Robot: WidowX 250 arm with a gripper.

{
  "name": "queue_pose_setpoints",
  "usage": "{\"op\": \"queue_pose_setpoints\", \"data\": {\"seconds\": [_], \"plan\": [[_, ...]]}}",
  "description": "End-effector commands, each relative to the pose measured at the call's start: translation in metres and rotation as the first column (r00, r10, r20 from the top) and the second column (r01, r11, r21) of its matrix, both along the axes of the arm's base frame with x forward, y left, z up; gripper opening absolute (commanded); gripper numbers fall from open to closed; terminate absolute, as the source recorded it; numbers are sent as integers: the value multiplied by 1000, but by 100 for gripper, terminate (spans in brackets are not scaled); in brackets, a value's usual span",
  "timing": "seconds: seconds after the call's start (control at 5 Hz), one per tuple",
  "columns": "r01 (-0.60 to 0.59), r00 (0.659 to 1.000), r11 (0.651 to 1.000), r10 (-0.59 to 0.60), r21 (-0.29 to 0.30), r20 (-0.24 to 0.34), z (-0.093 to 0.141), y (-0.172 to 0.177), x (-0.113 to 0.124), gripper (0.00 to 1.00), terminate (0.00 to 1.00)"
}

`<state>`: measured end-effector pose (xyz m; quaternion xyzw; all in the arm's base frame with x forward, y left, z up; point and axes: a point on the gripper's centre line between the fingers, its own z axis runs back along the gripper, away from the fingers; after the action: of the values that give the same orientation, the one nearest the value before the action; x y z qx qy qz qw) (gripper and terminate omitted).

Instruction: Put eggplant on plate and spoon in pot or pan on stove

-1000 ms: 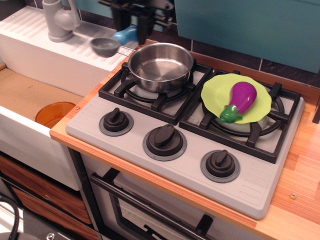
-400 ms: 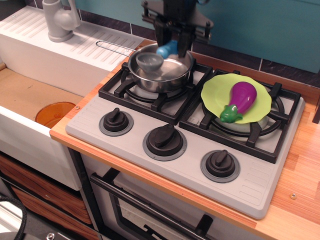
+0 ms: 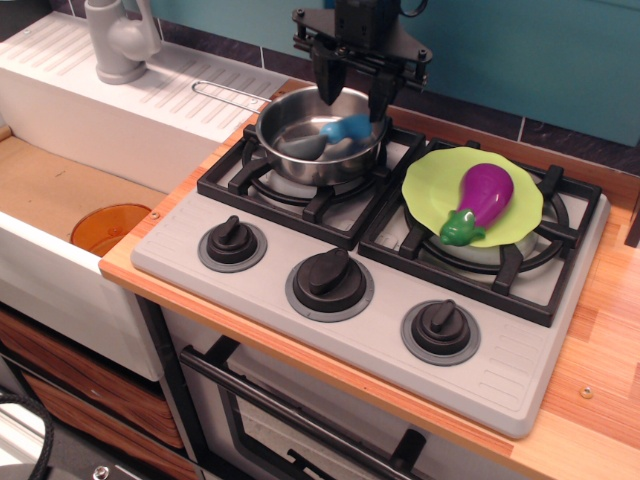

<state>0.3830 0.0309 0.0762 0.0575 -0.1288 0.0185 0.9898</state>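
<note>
The purple eggplant [image 3: 483, 201] with its green cap lies on the lime-green plate [image 3: 430, 185], which rests on the right burner of the grey stove [image 3: 380, 330]. The steel pot [image 3: 300, 165] stands on the left burner. The spoon [image 3: 325, 138], grey bowl and light-blue handle, lies inside the pot. My gripper [image 3: 353, 98] hangs just above the pot's far rim with its two black fingers spread apart and nothing between them; the spoon lies below them.
A white sink counter with a grey faucet [image 3: 118, 40] is at the back left. An orange disc [image 3: 108, 228] lies in the sink basin. The pot's wire handle [image 3: 228, 93] reaches over the drainboard. Three black knobs line the stove front. Wooden counter extends right.
The gripper carried the spoon from the left of the pot to over it, lowered it in and opened. The spoon now lies loose in the pot.
</note>
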Motion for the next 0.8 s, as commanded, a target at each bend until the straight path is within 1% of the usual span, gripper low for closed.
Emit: {"op": "queue_pose_setpoints", "data": {"seconds": [0.0, 0.2, 0.4, 0.6], "plan": [[-4, 1000, 1000, 4, 10, 28, 39, -12, 1, 100, 0], [-12, 1000, 1000, 11, 4, 17, 49, -18, -6, 100, 0], [-30, 1000, 999, 30, -24, 4, 55, -29, -14, 100, 0], [-54, 999, 998, 54, -37, 5, 60, -48, -29, 100, 0]]}}
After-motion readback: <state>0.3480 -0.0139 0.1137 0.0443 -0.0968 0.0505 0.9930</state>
